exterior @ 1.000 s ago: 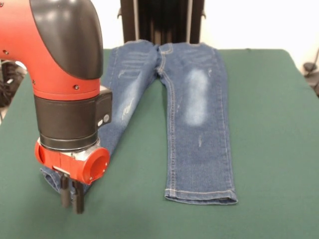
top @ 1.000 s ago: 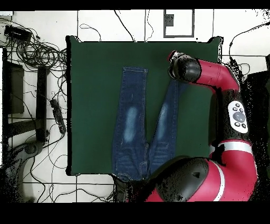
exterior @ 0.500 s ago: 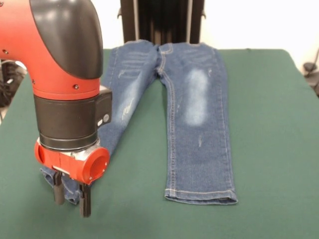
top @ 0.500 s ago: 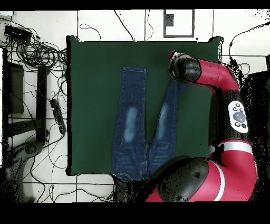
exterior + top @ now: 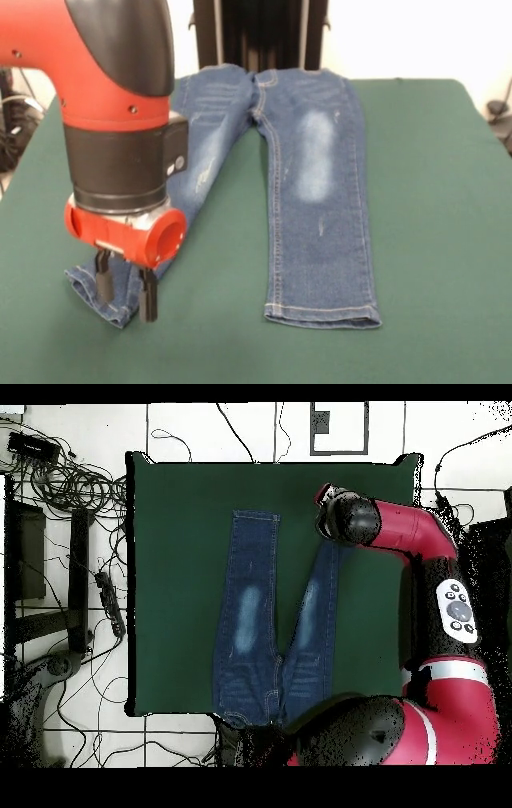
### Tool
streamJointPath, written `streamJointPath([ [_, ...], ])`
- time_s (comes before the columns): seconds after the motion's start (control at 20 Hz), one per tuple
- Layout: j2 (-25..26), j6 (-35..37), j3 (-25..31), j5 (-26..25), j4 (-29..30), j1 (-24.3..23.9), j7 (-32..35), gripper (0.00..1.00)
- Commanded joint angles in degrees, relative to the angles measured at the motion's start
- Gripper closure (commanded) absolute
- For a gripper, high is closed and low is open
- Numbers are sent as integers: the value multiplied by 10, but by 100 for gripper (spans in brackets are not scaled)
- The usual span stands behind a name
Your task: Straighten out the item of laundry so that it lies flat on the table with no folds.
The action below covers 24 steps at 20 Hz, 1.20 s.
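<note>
- Hanging over the near hem of one jeans leg, the gripper (image 5: 126,292) shows two black fingers (image 5: 148,298) parted, nothing held between them; whether the tips touch the denim cannot be told.
- Red wrist collar and black arm housing (image 5: 124,164) hide most of that leg between hem and thigh in the front view.
- Jeans (image 5: 320,200): blue denim with pale faded patches and stitched hems, spread in a V; the other leg lies straight and flat, well apart from the gripper.
- Hem corner under the gripper looks slightly rumpled.
- Table (image 5: 432,240): dark green felt-like cloth, rectangular.
- Waistband reaches the far table edge; overhead, the arm's base covers part of it (image 5: 250,704).
</note>
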Motion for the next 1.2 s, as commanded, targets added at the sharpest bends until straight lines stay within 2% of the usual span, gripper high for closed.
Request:
streamJointPath([
  [0.05, -34, 21, 8, -14, 130, 1, -49, 0],
  [0.2, -37, 6, 6, -21, 148, -1, -42, 0],
  [0.85, 13, -38, 13, -44, 127, -15, -44, 0],
  [1.2, 27, -56, 10, -56, 122, -11, -17, 0],
])
